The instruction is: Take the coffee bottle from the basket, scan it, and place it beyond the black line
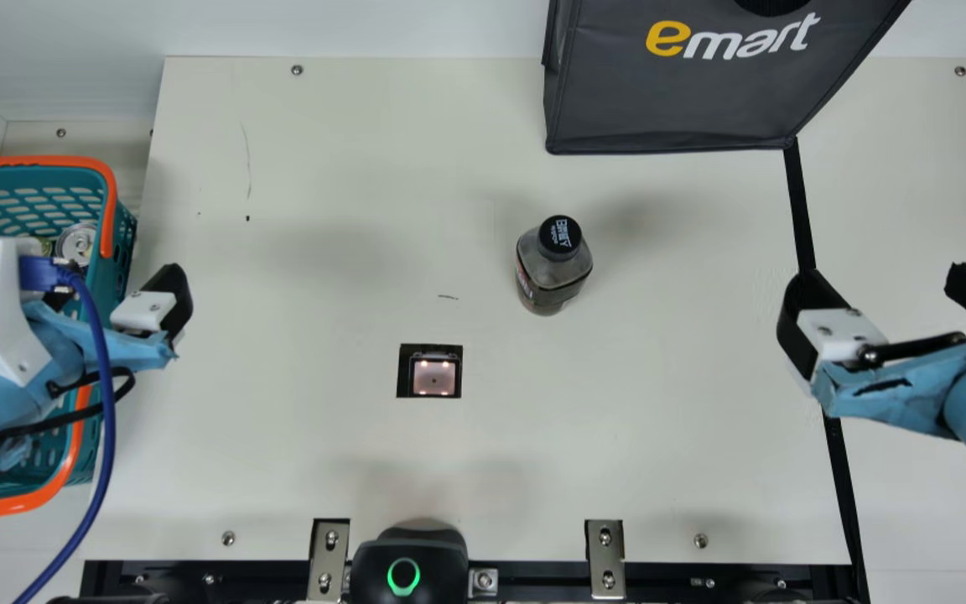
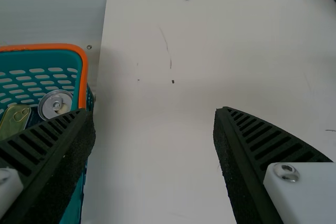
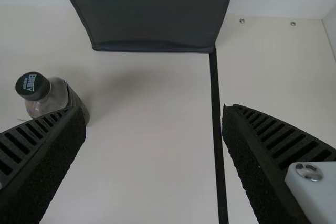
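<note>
Standing on the cream table: our coffee bottle [image 1: 554, 264], black cap up

Looking at the main view, we've got the bottle upright on the table [image 1: 324, 470], roughly midway across, and neither gripper is touching it. It's out of the basket [image 1: 106, 172] and on the left side of the black line [image 1: 800, 210], so we don't have it past that yet. Closer to our side of the table and off to the bottle's left is the lit scanner window [image 1: 434, 376], set into the tabletop; the bottle is clearly apart from it.

Going outward, our right gripper [image 1: 881, 285] is wide with nothing between its fingers. In the right wrist view we can see the black line running through the gap. The dark grey shopping bag [image 1: 676, 92] sits at the far side of the table, a bottom corner right by the line.

Over on the other end, our left gripper [image 1: 118, 289] is wide and holding nothing too, one finger above the basket and one above the tabletop. That basket is teal with an orange rim, and we can spot a silver-topped can [image 2: 55, 103] next to a green-gold can [image 2: 16, 120] inside. Down at the near edge, we've got a black device [image 1: 403, 579] with a green glowing ring, between two metal brackets [image 1: 605, 558].
</note>
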Controlling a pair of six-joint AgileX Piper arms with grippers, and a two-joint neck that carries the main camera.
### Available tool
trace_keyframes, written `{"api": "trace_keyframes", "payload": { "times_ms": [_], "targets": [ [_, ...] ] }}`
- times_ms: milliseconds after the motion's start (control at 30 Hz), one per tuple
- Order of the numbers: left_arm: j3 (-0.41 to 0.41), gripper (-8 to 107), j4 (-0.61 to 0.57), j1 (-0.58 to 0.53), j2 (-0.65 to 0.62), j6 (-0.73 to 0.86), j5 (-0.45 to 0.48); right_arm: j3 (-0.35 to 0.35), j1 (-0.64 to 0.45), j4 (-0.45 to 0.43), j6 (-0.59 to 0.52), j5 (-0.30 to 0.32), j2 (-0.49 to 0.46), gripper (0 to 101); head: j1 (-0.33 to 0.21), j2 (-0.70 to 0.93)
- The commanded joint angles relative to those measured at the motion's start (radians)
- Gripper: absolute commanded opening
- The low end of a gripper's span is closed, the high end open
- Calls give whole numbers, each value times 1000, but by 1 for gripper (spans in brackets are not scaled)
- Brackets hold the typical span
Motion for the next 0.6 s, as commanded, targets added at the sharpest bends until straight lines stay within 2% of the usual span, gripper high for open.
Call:
{"api": "trace_keyframes", "payload": {
  "times_ms": [0, 567],
  "targets": [
    [0, 90, 0, 0, 0, 0, 0, 3, 13, -9, 14, -7, 12, 91, -27, 2],
    [0, 90, 0, 0, 0, 0, 0, 4, 119, -68, 129, -98, 161, 91, -27, 2]
  ]
}}
